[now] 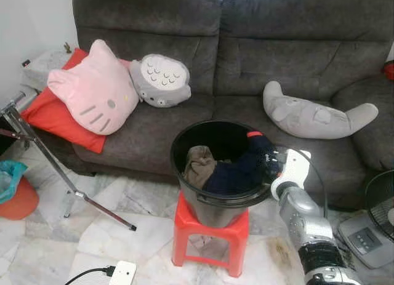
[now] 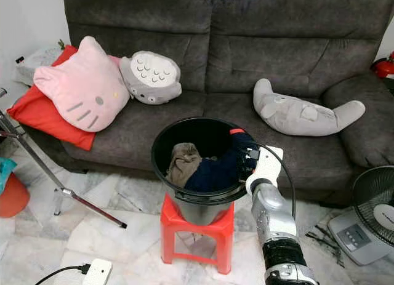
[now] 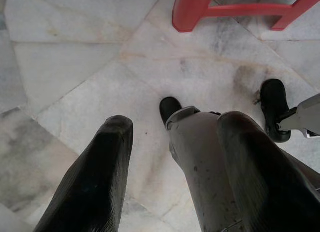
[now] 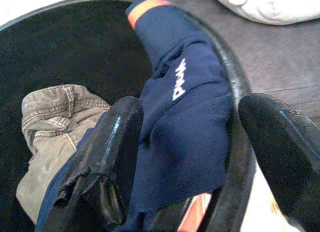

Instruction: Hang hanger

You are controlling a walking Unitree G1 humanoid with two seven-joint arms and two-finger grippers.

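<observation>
one black bucket (image 1: pixel 184 151) stands on one red stool (image 1: pixel 208 236) in front of the grey sofa (image 1: pixel 258 57), and everything else is placed from that bucket. no hanger can be made out; if one lies in the bucket it is buried under the clothes. inside are two garments: a khaki one (image 1: pixel 197 165) bunched toward the bucket's left wall, its lower part lost in shadow, and a navy garment (image 1: pixel 237 169) with white lettering, too folded to read, draped over the right rim, an orange cuff (image 1: pixel 254 135) at the far edge. the right gripper (image 4: pixel 187 142) is at the bucket's right rim, its two fingers (image 4: pixel 107 152) spread wide, one inside the bucket against the navy cloth, the other outside the rim, not pinching anything that can be seen; from the head the fingertips are hidden in the dark fabric. the left gripper (image 3: pixel 175 177) hangs low beside the stool, pointing at the marble floor (image 3: pixel 75 56), its two fingers spread, with the robot's two black feet below. behind the bucket on the sofa lie four cushions: one pink cat face (image 1: pixel 95 91), one red (image 1: pixel 46 112) half hidden beneath it, one grey round one (image 1: pixel 161 80), one grey curved one (image 1: pixel 314 116). right of the bucket one fan (image 1: pixel 378 214) is cut off by the frame edge; left of it stands a metal stand leg (image 1: pixel 55 168), its top out of frame
</observation>
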